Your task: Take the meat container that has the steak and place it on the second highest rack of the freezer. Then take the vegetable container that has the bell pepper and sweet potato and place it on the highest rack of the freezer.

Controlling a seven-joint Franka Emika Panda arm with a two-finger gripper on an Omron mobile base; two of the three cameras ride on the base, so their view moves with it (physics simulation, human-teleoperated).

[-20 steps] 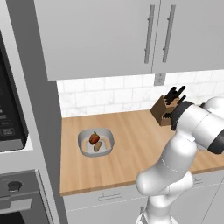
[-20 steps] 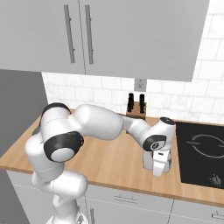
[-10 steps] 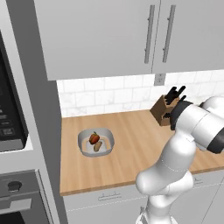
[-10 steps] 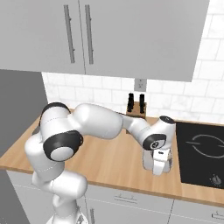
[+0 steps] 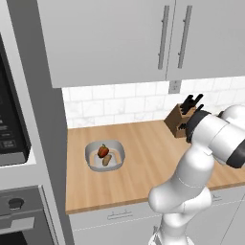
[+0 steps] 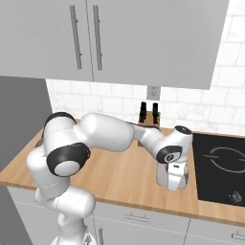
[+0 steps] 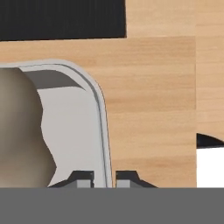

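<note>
Pincer (image 7: 105,180) pinching meat container (image 7: 101,113) rim, brownish lump (image 7: 19,131), possibly steak

Bare counter (image 5: 143,158) separates vegetable container (image 5: 105,155) from knife block (image 5: 181,121).

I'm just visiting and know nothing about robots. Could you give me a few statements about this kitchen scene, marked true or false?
1. The glossy red pepper lies in the pale-grey bowl-like container on the wooden counter. True.
2. The tool has a fingertip on each side of the shallow pale-grey tray's rim. True.
3. The wooden knife block stands on the black cooktop. False: it stands on the counter by the tiled wall.
4. The grey upper cabinet doors hang open. False: they are shut.
</note>
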